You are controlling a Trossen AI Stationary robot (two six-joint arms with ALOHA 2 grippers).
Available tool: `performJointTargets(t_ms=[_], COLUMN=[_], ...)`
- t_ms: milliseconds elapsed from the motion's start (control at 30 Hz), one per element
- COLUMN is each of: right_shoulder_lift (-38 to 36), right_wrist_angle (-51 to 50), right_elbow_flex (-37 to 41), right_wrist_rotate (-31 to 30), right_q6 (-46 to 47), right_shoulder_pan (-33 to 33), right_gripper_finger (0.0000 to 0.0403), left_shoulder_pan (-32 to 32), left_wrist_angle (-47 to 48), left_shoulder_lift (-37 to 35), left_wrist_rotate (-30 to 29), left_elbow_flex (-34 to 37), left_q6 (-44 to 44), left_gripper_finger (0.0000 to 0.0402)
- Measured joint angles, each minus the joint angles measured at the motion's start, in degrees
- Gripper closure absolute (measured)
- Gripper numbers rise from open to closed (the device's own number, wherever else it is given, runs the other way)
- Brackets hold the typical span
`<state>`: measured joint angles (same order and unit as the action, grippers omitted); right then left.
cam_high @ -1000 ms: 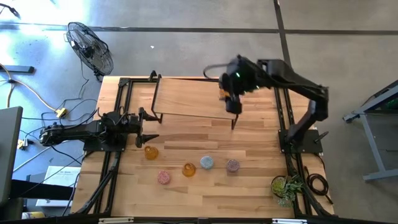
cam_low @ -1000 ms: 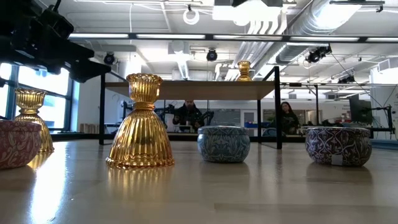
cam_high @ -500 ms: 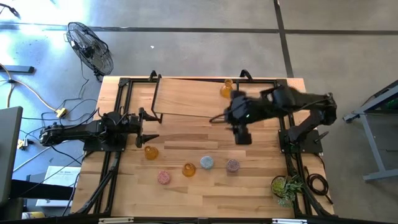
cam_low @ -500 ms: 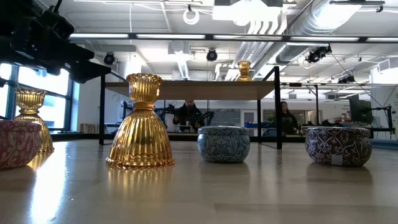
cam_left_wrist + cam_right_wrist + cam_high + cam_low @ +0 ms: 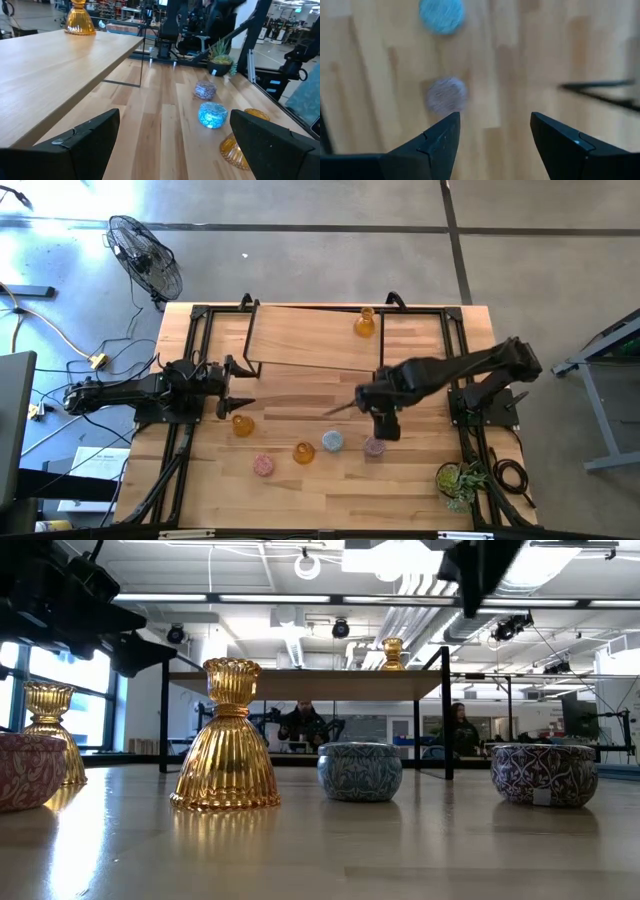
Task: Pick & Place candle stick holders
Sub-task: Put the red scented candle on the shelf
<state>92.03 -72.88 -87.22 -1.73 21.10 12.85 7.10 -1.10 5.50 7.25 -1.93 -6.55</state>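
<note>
A pale butcher-block table [image 5: 330, 480] in a black frame stands on a grey concrete floor, with a floor fan [image 5: 145, 255] beyond its far left corner. A raised wooden shelf [image 5: 300, 338] spans the back of the table. The low view looks into a workshop with white ducts overhead, where two people sit at desks.

One ribbed amber flask-shaped holder [image 5: 365, 323] stands on the shelf. On the table lie two more amber ones [image 5: 242, 425] [image 5: 304, 452], shiny fluted glass with narrow necks, and three low round patterned jars: pink [image 5: 263, 465], blue [image 5: 332, 442] and mauve [image 5: 374, 446]. A small potted plant [image 5: 460, 478] sits at the near right corner.

The right arm reaches inward from its base, its gripper [image 5: 385, 425] pointing down high above the table near the mauve jar, fingers apart and holding nothing. The left arm lies level along the table's left side, its gripper [image 5: 238, 385] spread wide and empty near the leftmost amber holder.
</note>
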Motion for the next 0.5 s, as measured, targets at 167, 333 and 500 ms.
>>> performJointTargets(t_ms=[167, 333, 500], right_shoulder_lift=[0.00, 0.00, 0.00], right_wrist_angle=[6.17, 12.42, 14.64], right_elbow_flex=[4.70, 6.48, 6.49], right_wrist_rotate=[2.14, 0.52, -1.92], right_q6=[7.39, 10.83, 16.27], right_shoulder_pan=[3.08, 4.44, 4.93], right_gripper_finger=[0.0166, 0.0166, 0.0166], left_shoulder_pan=[0.00, 0.00, -0.01], left_wrist_angle=[0.00, 0.00, -0.51], left_shoulder_lift=[-0.02, -0.02, -0.02], left_wrist_rotate=[-0.13, -0.26, -0.90], left_elbow_flex=[0.00, 0.00, 0.00], left_q6=[0.02, 0.04, 2.05], left_gripper_finger=[0.0027, 0.0027, 0.0027])
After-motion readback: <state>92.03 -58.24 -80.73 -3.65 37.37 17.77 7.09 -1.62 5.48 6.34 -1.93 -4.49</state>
